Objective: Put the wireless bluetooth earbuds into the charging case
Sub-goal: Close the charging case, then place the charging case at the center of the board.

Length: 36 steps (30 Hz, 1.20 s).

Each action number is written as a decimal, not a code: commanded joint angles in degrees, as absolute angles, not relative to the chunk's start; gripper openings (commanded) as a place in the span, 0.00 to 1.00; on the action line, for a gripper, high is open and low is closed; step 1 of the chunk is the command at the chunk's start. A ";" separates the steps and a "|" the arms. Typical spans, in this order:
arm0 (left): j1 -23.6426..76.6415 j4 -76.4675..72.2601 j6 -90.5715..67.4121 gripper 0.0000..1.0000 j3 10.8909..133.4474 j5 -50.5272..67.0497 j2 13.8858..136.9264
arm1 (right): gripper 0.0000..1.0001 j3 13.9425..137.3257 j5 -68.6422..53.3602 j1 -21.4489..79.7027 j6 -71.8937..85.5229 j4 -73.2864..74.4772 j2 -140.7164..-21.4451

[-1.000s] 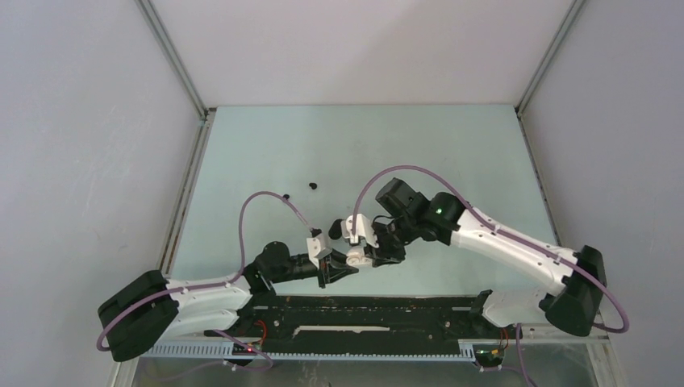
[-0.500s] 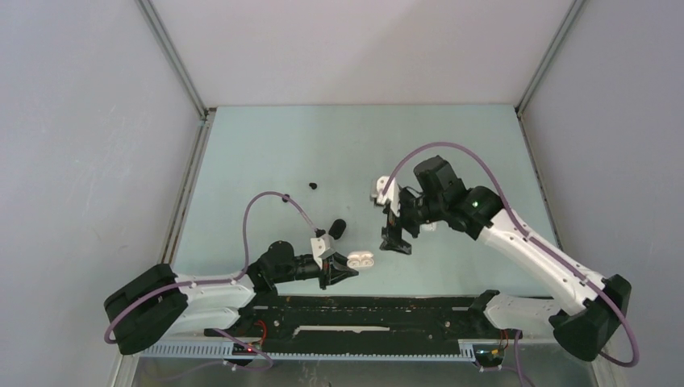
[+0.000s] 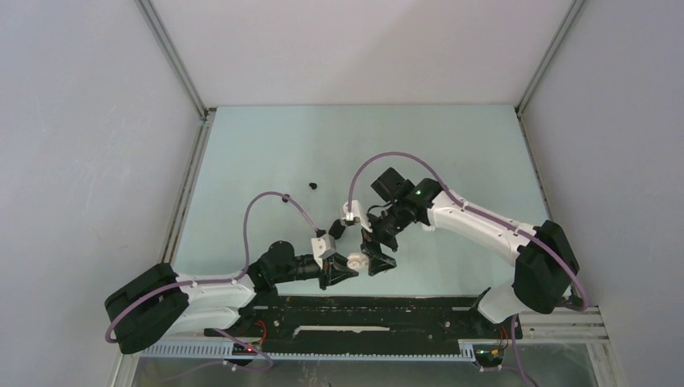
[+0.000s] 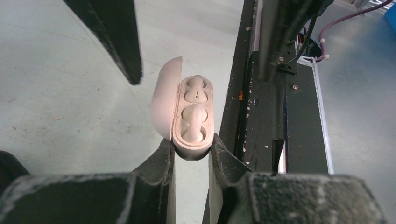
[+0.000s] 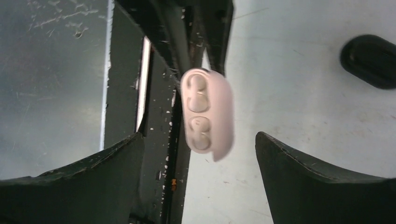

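The left fingers (image 4: pixel 161 161) pinch one end of the open charging case (image 4: pixel 192 140) over the worktop (image 4: pixel 70 102). Its long axis points straight out from them, with two white earbuds (image 4: pixel 192 123) seated. The right fingers (image 5: pixel 299 177) gape wide beside it.

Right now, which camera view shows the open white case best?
The left wrist view: the case is close and sharp, lid open, two white earbuds seated inside. The right wrist view shows it blurred. The top view shows only a small white spot.
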State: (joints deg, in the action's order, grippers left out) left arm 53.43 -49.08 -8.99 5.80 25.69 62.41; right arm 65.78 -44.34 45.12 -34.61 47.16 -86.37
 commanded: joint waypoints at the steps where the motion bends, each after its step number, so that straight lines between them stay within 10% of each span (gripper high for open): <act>1: 52.88 -51.45 -10.84 0.00 8.11 24.03 62.78 | 0.89 66.69 -45.08 49.56 -38.64 51.01 -86.08; 8: 50.66 -47.99 -14.09 0.00 9.72 21.38 64.08 | 0.90 64.37 -29.21 53.96 -33.74 51.80 -75.58; 12: 50.76 -48.89 -15.78 0.01 11.23 21.90 68.38 | 0.97 58.50 -14.13 39.11 -25.93 37.43 -67.95; 18: 51.15 -50.47 -31.12 0.05 21.54 15.67 81.92 | 1.00 44.88 -49.82 3.10 -1.99 7.71 -62.58; 36: 51.78 -27.95 -51.77 0.26 54.13 16.16 112.34 | 1.00 43.59 -58.98 -12.74 -4.59 15.92 -50.89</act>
